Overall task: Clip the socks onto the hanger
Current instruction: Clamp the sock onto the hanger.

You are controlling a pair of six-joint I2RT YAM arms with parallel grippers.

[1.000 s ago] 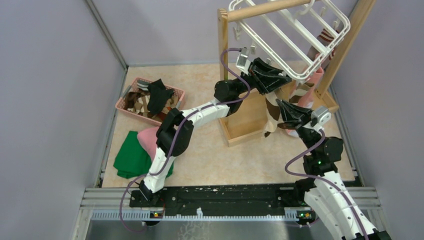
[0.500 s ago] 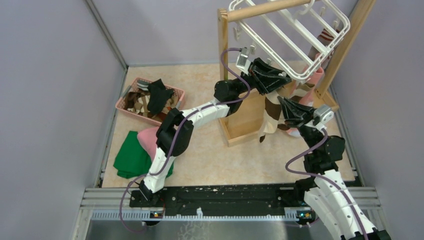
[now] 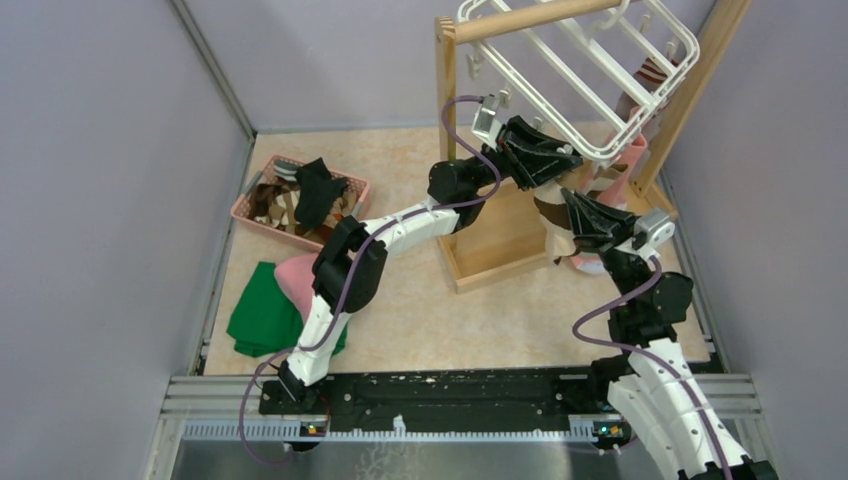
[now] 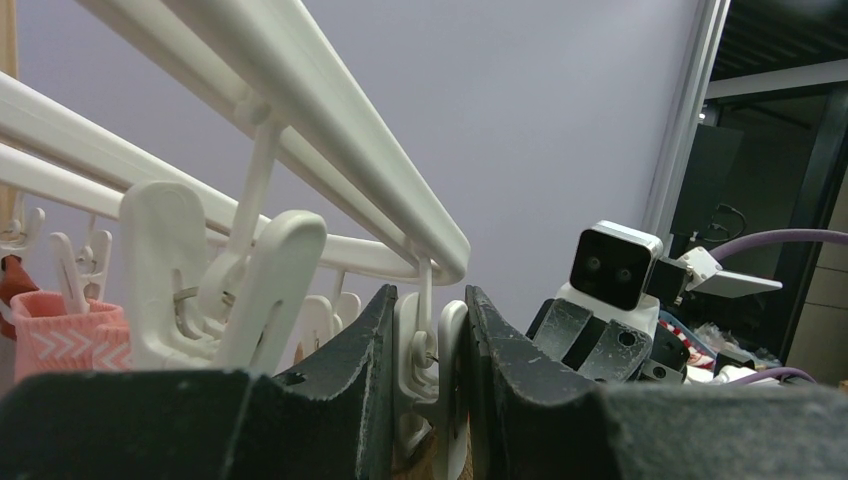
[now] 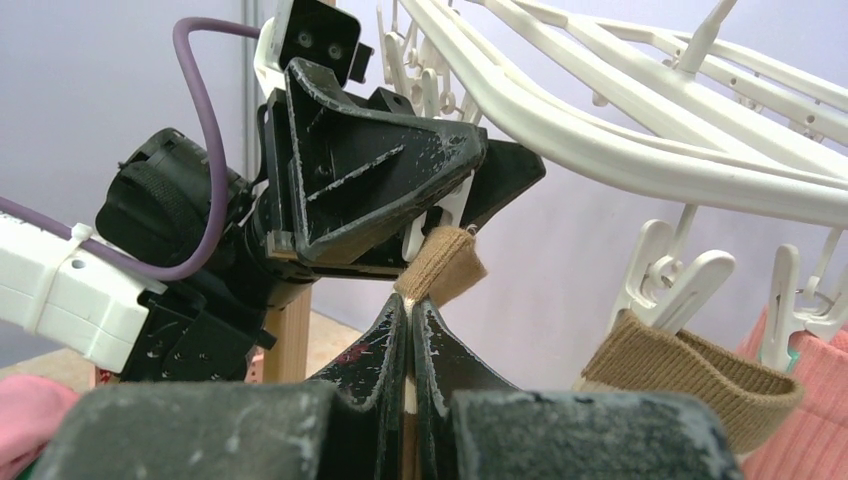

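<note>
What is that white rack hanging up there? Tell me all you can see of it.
A white plastic hanger, rectangular with crossbars, hangs tilted from the wooden stand's rod. Small white clips dangle round its rim. The left pincer squeezes one clip, and the right pincer holds a tan sock cuff just under it. Neighbouring clips already grip a tan-cuffed sock and a pink sock.

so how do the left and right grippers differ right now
The left gripper clamps a white clip on the hanger; the right gripper pinches a tan sock cuff. The left gripper's jaws stand apart around the clip; the right gripper's are almost touching. Both are black and sit just under the hanger's rim.
</note>
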